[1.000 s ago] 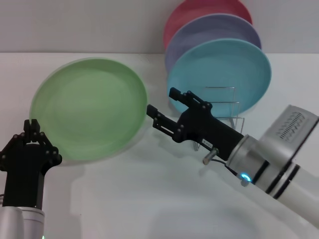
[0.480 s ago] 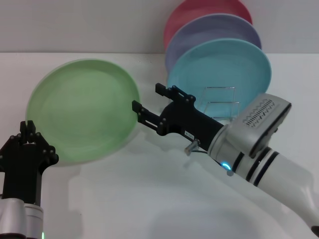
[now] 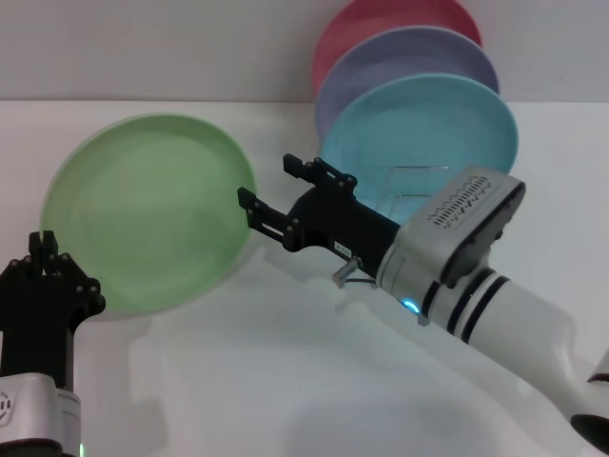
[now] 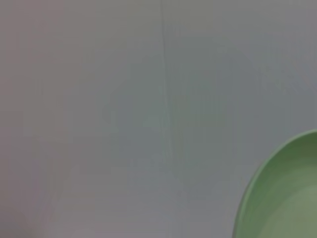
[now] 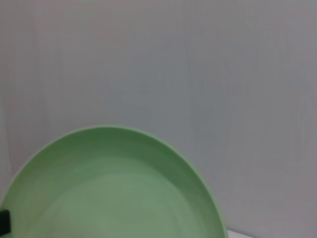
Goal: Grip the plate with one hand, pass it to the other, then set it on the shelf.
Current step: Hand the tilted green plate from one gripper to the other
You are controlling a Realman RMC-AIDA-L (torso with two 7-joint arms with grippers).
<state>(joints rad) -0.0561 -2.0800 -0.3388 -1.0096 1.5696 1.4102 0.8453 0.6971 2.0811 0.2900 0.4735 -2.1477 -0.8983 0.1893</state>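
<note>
The white table [image 3: 285, 381] carries the whole scene. Largest on it is the right arm [image 3: 495, 305], reaching across from the right side toward the middle. Next is the light green plate [image 3: 143, 214], held tilted above the left part of the table, its face turned toward the head camera. Behind the arm, a turquoise-blue plate [image 3: 447, 124], a lavender plate [image 3: 409, 57] and a pink plate [image 3: 362, 29] stand upright in the wire shelf [image 3: 419, 186], which is mostly hidden.

The left gripper [image 3: 43, 276] sits at the green plate's lower left edge and appears to be clamped on the rim, though the contact itself is hard to make out. The right gripper [image 3: 271, 195] has its jaws apart, fingertips right at the plate's right edge without visibly closing on it.

This looks like the hand-over step. The next move likely calls for the right jaws to straddle the rim squarely and close before the left lets go.
</note>
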